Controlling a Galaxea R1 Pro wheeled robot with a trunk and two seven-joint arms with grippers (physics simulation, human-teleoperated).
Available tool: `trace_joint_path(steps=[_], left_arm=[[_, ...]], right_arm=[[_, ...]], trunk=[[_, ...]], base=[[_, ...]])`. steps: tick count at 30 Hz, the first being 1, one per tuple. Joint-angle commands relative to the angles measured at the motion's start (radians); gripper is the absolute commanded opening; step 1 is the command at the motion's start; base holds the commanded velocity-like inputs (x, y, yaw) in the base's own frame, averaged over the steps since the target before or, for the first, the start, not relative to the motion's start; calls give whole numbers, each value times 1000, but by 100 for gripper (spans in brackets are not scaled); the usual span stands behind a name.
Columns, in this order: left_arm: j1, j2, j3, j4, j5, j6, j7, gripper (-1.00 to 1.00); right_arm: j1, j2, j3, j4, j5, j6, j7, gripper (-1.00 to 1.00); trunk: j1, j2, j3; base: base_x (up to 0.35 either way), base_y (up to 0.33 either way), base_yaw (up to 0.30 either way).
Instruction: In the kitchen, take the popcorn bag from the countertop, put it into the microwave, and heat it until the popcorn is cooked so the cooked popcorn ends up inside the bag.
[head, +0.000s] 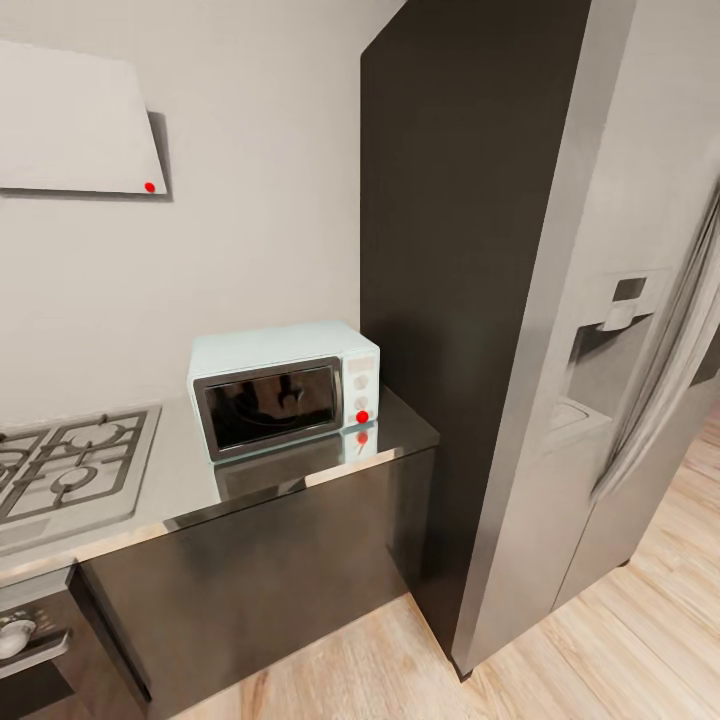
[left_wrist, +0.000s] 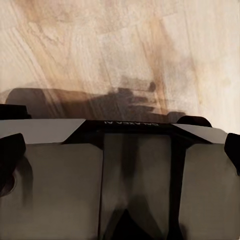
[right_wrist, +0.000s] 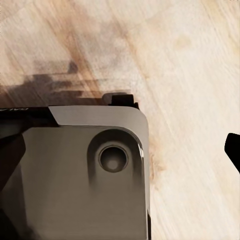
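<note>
A: What does the head view give you?

B: The microwave (head: 285, 389) sits at the right end of the countertop (head: 180, 480), its door closed, dark window facing out, two dials and a red button on its right side. Left of it a gas hob (head: 70, 470) is set into the counter. Just right of the counter's end stands a tall dark panel (head: 450, 300), and right of that a steel fridge (head: 610, 380) with a dispenser in its door. A pale hood (head: 75, 125) with a red dot hangs on the far wall at upper left. An oven knob (head: 15, 638) shows at the near left corner.

A: And the popcorn bag?

B: I can't find it on the stretch of counter in view.

A: The wrist views?

B: Both look down on a pale wood floor (left_wrist: 125, 45) and the robot's grey base (left_wrist: 135, 180), with a shadow across the boards. The right one shows a rounded corner of the base (right_wrist: 90, 170) with a round recess.

A: The claws, apart or together?

B: Cannot tell for either; only dark bits at the edges of the wrist views.
</note>
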Motion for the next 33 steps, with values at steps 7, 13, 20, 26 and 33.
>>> trace_joint_path(steps=[7,13,20,26,33], left_arm=[[0,0,-8,1,10,-5,-3,100],[0,0,-8,1,10,-5,-2,100],[0,0,-9,1,10,-5,-2,100],[0,0,-9,1,10,-5,-3,100],[0,0,-10,1,10,-5,-3,100]], right_arm=[[-1,1,-8,4,10,0,3,100],[-1,2,-9,4,10,4,2,100],[-1,2,-8,5,10,4,2,100],[-1,2,-8,5,10,4,2,100],[-1,2,-8,4,10,4,2,100]], trunk=[[0,-1,-1],[0,-1,-1],[0,-1,-1],[0,-1,-1],[0,-1,-1]], base=[[0,0,0],[0,0,173],[0,0,266],[0,0,269],[0,0,268]])
